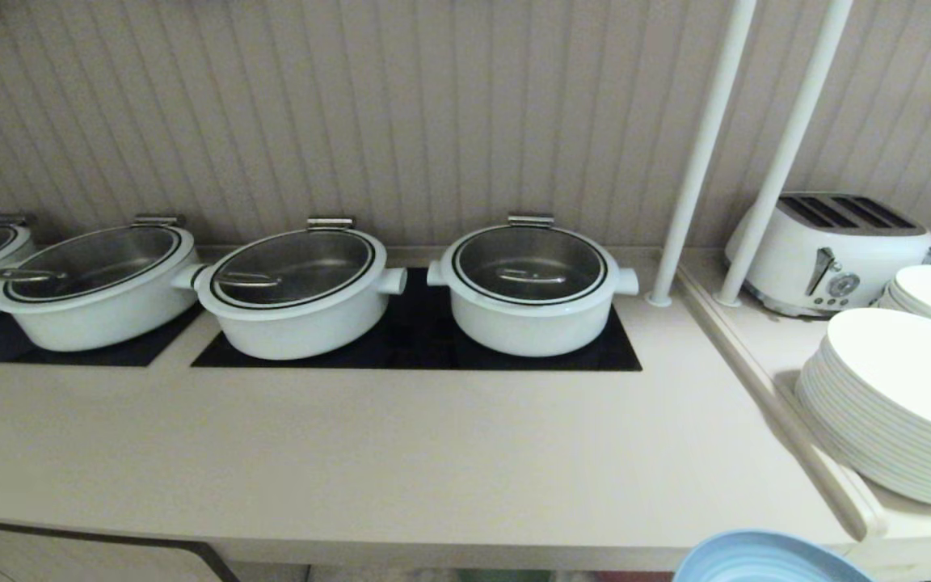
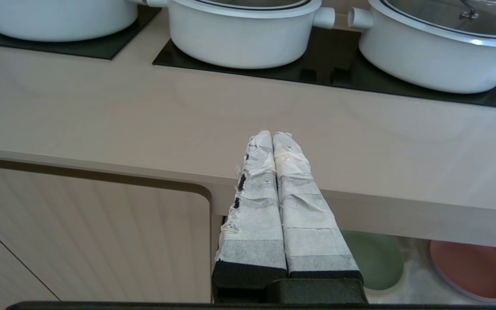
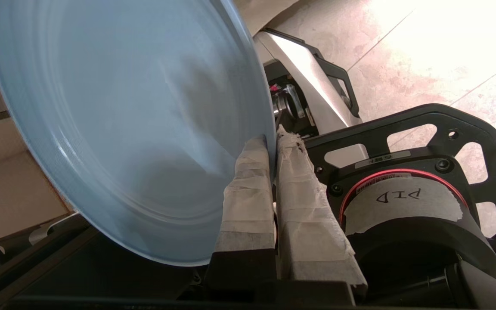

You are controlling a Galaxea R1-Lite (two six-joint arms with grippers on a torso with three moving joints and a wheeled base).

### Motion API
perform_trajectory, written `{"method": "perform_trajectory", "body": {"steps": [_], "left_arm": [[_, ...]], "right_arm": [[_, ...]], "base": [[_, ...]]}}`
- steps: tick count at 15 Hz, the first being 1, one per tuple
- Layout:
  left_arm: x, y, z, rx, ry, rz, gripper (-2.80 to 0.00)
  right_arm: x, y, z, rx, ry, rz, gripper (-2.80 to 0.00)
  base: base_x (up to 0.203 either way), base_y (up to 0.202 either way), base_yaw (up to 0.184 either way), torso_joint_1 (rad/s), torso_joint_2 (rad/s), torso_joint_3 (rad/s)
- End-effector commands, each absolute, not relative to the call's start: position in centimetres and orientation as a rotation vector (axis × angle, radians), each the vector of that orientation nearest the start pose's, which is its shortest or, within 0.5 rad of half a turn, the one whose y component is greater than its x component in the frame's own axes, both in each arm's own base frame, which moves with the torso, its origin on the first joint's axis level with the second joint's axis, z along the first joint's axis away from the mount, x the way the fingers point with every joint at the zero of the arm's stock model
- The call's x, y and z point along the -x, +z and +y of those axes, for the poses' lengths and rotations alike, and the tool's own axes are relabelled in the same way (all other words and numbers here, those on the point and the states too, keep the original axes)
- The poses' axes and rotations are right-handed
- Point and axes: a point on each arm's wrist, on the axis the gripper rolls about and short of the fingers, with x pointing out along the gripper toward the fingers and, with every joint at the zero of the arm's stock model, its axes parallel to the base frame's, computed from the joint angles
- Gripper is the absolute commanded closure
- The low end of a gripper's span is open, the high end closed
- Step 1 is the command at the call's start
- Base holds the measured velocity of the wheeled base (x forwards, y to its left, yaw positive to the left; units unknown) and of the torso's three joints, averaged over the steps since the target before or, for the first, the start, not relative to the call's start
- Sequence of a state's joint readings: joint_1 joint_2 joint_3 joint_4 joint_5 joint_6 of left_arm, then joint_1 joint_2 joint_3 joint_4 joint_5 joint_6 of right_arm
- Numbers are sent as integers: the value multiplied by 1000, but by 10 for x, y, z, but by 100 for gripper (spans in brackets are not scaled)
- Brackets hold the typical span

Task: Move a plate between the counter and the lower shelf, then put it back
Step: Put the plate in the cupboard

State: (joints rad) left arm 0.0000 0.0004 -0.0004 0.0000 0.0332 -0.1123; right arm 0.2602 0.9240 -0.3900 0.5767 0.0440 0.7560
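The light-blue plate (image 3: 127, 129) fills much of the right wrist view, held on edge, its rim pinched between the taped fingers of my right gripper (image 3: 273, 142), which is shut on it. In the head view only the plate's top (image 1: 768, 559) peeks in at the bottom edge, below and in front of the counter (image 1: 401, 461). The right gripper itself is out of the head view. My left gripper (image 2: 272, 135) is shut and empty, parked in front of the counter's front edge (image 2: 403, 215). The lower shelf (image 2: 416, 267) shows under the counter with its white cloth lining.
A green plate (image 2: 377, 258) and a pink plate (image 2: 472, 269) lie in the shelf. Several white lidded pots (image 1: 528, 287) stand on the black cooktop panels (image 1: 417, 339). To the right are two white poles (image 1: 700, 153), a toaster (image 1: 829, 250) and stacks of large white plates (image 1: 894, 404).
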Motion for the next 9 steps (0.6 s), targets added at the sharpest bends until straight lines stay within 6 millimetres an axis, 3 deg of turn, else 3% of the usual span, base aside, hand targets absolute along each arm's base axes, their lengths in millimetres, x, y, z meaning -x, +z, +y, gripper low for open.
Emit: {"method": "perform_trajectory", "body": {"steps": [1, 9], "left_arm": [[23, 75, 1, 114, 34, -2, 0], [23, 75, 1, 114, 34, -2, 0]], "right_arm": [[-52, 124, 15, -558, -165, 1150, 0], [-51, 125, 14, -563, -162, 1139, 0]], "base": [[0, 0, 0, 0, 0, 0], [0, 0, 0, 0, 0, 0]]}}
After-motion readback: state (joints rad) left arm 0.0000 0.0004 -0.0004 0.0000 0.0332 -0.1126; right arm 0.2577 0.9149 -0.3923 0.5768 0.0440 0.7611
